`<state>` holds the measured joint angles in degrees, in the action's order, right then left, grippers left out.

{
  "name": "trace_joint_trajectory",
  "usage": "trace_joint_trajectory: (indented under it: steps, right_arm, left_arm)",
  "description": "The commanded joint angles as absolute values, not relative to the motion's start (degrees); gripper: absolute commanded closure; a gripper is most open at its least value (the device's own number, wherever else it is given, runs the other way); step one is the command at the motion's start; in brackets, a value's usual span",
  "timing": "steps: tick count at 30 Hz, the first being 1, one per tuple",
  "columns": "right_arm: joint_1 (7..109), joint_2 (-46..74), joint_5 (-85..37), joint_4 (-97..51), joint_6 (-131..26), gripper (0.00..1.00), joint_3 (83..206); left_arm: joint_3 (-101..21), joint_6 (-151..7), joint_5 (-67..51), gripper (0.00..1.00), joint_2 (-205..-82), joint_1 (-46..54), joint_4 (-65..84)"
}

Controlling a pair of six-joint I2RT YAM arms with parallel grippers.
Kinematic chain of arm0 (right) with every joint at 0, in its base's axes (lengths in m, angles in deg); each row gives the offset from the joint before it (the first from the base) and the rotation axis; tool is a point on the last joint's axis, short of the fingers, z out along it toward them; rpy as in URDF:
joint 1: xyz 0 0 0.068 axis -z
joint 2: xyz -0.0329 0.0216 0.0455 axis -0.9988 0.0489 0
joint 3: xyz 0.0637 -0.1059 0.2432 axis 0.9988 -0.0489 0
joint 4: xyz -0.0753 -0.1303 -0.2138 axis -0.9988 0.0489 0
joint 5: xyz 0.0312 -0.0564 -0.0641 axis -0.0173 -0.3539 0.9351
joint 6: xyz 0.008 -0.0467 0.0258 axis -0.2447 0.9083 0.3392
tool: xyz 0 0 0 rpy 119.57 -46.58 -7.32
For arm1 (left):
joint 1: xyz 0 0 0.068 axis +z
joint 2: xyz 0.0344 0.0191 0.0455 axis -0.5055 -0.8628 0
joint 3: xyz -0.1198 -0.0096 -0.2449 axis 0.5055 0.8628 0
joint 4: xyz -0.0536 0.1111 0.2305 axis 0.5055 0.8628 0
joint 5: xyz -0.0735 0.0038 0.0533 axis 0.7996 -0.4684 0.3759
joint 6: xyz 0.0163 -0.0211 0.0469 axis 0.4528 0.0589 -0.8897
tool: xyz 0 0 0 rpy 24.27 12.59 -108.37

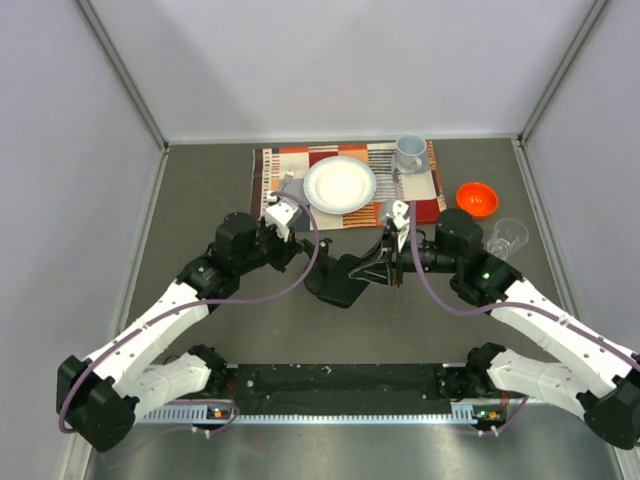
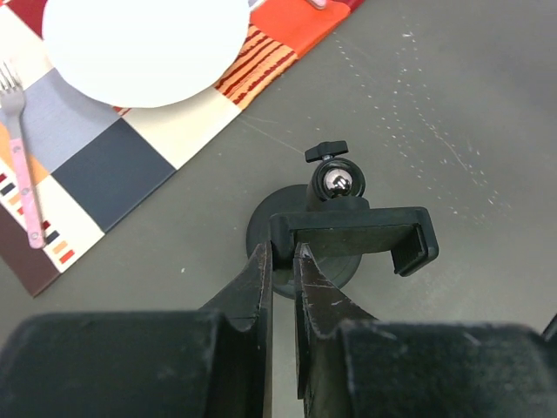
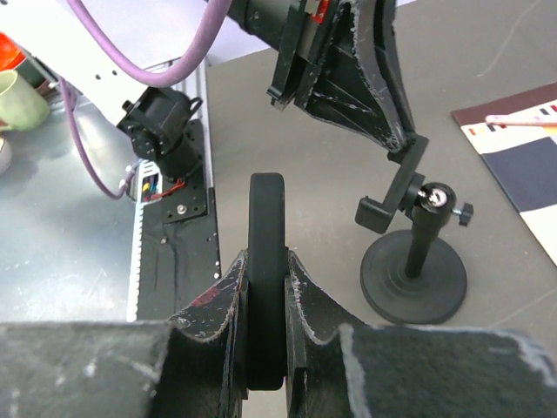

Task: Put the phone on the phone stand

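The thin black phone (image 3: 265,209) stands edge-on, clamped in the right end effector (image 3: 266,263). Just left of it, the black phone stand (image 3: 416,272) sits upright on the tabletop (image 3: 305,157), its cradle pinched by the left end effector (image 2: 281,254).

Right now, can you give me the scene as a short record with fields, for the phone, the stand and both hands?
left hand: shut on the phone stand, at its cradle
right hand: shut on the phone, held on edge
phone stand: upright on the table, near the placemat, not touching it
phone: not yet on the stand
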<state>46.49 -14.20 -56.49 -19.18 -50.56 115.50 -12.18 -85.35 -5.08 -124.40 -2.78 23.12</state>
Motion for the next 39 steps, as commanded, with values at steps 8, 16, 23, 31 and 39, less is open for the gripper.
trace_joint_trajectory:
  steps: [8, 16, 23, 31, 39]
  right_arm:
    - [43.5, -6.4, -68.5, -18.3, -34.1, 1.00, 127.5]
    - [39.6, 3.9, -67.5, -11.3, -25.0, 1.00, 138.4]
    - [37.2, 13.2, -65.1, -6.2, -18.2, 1.00, 147.9]
    - [36.6, 19.3, -66.6, 1.1, -5.9, 1.00, 153.7]
    - [36.6, 21.2, -65.7, 2.7, 0.2, 1.00, 153.7]
  left_arm:
    - [-15.4, -82.4, -0.2, 0.64, -122.1, -3.2, 26.0]
    - [-17.3, -80.2, -13.8, 0.52, -112.0, -2.7, 34.7]
    - [-15.5, -77.6, -22.2, 0.48, -105.4, 1.3, 36.5]
    - [-13.6, -76.0, -17.9, 0.48, -105.0, 3.3, 35.1]
    - [-11.6, -75.0, -13.2, 0.48, -104.9, 4.3, 33.0]
